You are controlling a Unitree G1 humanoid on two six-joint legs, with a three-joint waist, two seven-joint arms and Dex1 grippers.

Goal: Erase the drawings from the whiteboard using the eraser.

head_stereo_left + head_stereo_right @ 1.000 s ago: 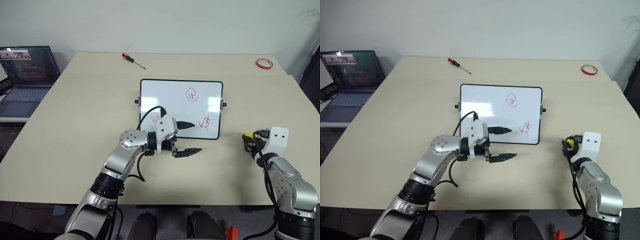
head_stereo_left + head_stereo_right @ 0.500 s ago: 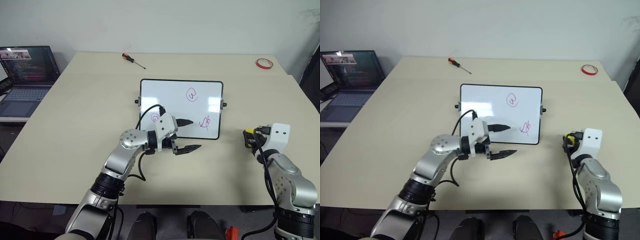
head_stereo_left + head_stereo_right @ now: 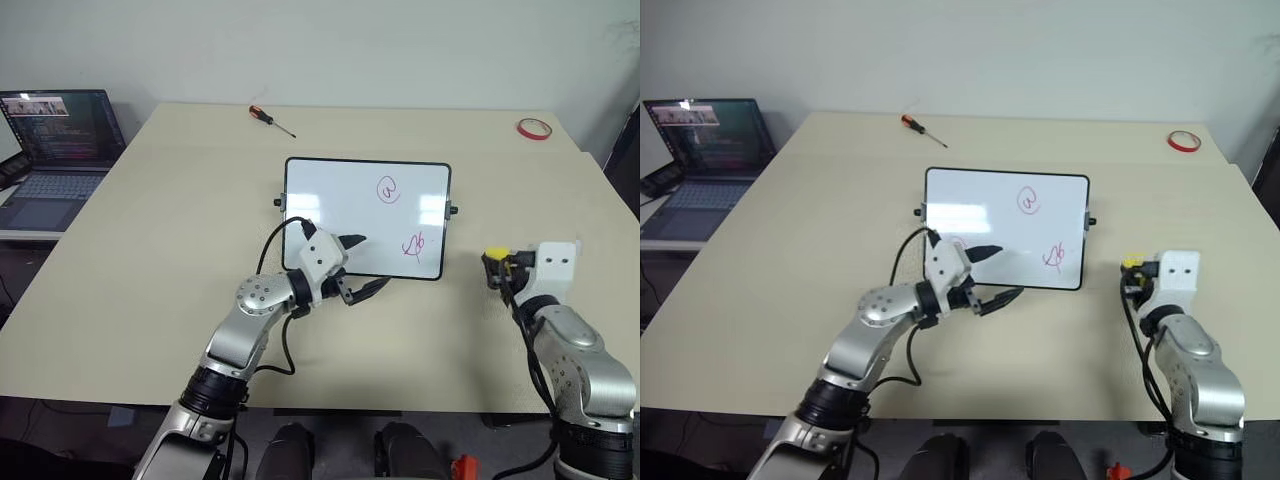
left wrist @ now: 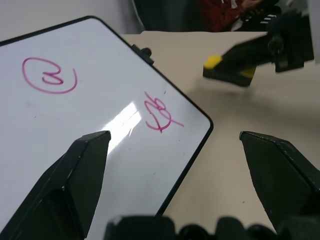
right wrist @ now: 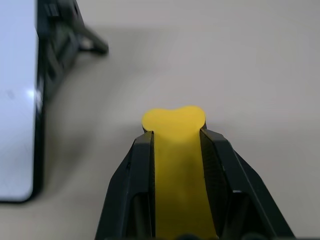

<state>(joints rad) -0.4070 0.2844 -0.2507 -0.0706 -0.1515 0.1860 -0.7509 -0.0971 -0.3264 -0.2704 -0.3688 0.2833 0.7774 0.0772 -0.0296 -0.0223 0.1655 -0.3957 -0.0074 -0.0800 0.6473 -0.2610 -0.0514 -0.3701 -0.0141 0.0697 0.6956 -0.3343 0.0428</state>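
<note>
The whiteboard (image 3: 340, 205) stands tilted at the table's middle. Three pink drawings are on it: a spiral (image 3: 388, 189), a looped squiggle (image 3: 413, 244) and a third mostly hidden behind my left gripper, the first two also seen in the left wrist view as the spiral (image 4: 49, 76) and the squiggle (image 4: 159, 112). My left gripper (image 3: 374, 261) is open, one finger over the board's near edge and the other over the table in front of it. To the right of the board, my right gripper (image 5: 174, 134) is shut on the yellow eraser (image 5: 174, 117), held just above the table. The eraser (image 4: 220, 62) is a short way from the board's near right corner.
An open laptop (image 3: 55, 150) stands beyond the table's left edge. A red-handled screwdriver (image 3: 270, 116) lies at the back of the table, and a red tape ring (image 3: 532, 127) lies at the back right corner. Bare tabletop (image 3: 180, 220) surrounds the board.
My left wrist has turned, so its open fingers now point more toward the board's near right part. The right gripper keeps the eraser and has hardly moved. The camera shifted slightly.
</note>
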